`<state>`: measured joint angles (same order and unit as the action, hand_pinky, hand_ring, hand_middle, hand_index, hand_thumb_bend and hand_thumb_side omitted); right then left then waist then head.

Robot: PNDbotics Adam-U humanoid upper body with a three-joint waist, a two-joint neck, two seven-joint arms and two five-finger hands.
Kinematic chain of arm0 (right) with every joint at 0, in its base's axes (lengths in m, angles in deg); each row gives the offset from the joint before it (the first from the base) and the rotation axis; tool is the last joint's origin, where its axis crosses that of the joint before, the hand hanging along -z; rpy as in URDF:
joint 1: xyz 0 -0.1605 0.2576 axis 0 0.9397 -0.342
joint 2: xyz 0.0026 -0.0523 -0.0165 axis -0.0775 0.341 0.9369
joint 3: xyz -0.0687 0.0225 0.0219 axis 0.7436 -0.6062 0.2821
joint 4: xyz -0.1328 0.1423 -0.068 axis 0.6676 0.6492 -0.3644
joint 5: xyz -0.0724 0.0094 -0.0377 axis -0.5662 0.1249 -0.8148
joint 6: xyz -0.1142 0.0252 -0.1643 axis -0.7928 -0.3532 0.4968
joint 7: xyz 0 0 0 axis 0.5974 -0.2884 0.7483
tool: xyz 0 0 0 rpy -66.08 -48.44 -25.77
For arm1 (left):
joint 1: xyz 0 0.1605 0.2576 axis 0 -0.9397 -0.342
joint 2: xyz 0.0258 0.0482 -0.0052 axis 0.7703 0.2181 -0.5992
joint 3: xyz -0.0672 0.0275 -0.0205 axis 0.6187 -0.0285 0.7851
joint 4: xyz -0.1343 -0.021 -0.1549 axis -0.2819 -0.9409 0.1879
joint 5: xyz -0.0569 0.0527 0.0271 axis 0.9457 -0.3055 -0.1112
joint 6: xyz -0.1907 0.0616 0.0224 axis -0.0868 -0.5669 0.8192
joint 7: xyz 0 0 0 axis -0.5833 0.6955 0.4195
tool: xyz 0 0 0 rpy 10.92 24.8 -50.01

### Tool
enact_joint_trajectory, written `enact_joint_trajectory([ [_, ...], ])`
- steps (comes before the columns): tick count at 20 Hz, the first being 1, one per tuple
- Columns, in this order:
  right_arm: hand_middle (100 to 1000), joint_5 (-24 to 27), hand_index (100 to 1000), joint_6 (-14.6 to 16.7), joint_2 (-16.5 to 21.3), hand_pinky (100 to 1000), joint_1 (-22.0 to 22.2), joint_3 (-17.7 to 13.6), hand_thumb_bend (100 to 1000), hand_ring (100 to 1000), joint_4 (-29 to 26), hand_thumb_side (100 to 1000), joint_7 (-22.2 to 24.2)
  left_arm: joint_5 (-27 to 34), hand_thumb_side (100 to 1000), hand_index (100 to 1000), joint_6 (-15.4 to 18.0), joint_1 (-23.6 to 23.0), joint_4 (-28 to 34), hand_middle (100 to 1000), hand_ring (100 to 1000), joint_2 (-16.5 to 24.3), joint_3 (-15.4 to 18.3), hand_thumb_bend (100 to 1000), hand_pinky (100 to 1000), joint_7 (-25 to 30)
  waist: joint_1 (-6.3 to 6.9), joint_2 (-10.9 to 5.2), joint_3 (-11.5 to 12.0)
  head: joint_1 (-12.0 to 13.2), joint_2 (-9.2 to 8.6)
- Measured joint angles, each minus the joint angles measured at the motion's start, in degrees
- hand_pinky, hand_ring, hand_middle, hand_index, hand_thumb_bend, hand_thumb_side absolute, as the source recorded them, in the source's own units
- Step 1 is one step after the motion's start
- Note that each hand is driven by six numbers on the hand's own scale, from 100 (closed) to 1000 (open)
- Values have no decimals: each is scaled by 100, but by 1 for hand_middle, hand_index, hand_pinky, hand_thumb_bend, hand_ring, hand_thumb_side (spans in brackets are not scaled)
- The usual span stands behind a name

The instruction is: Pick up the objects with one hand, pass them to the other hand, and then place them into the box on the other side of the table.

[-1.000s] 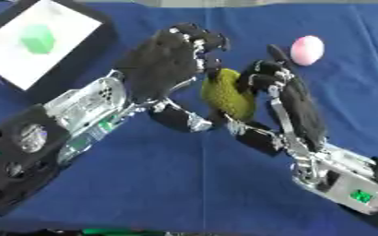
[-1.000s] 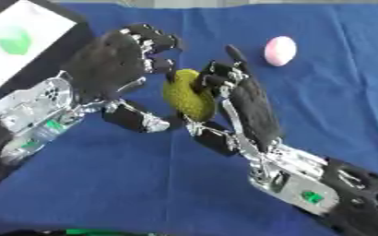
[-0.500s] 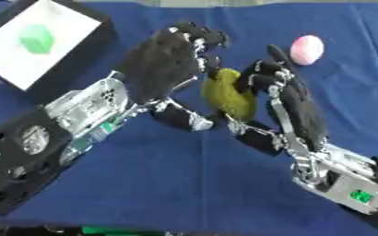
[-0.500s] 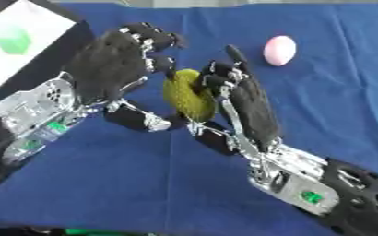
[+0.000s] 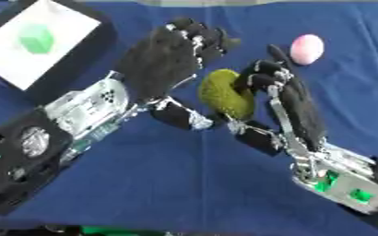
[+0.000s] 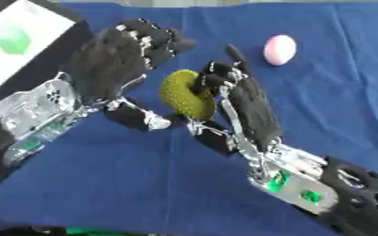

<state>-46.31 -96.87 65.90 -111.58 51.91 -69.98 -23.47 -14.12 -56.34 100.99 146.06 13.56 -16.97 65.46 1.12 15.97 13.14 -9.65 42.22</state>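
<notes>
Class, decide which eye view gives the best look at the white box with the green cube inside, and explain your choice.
The left eye view: the box shows most of its white floor, its dark right wall and the green cube. In the right eye view the picture's left edge crops the box.

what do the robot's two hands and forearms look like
Both hands, left hand and right hand, have black palms and fingers with silver joints. The forearms are silver metal plates, perforated, over black housings; the right one shows green patches near the wrist.

Rough-textured olive object (image 5: 224, 94), smooth matt pink egg (image 5: 307, 49), matt blue cloth (image 5: 184, 184)
</notes>
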Motion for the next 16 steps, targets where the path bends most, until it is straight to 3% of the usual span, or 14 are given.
enact_joint_trajectory([
  [9, 518, -12, 458, 76, -1, 1000, 0, 38, 307, 400, -1, 100, -56, 87, 439, 826, 329, -13, -197, 692, 715, -69, 4, 512, 713, 129, -5, 1, -9, 19, 0],
  [16, 519, -12, 455, 128, -1, 1000, 1, 42, 307, 400, -1, 100, -61, 25, 335, 656, 506, -13, -333, 585, 660, -152, 6, 463, 663, 125, -5, 1, -8, 40, 0],
])
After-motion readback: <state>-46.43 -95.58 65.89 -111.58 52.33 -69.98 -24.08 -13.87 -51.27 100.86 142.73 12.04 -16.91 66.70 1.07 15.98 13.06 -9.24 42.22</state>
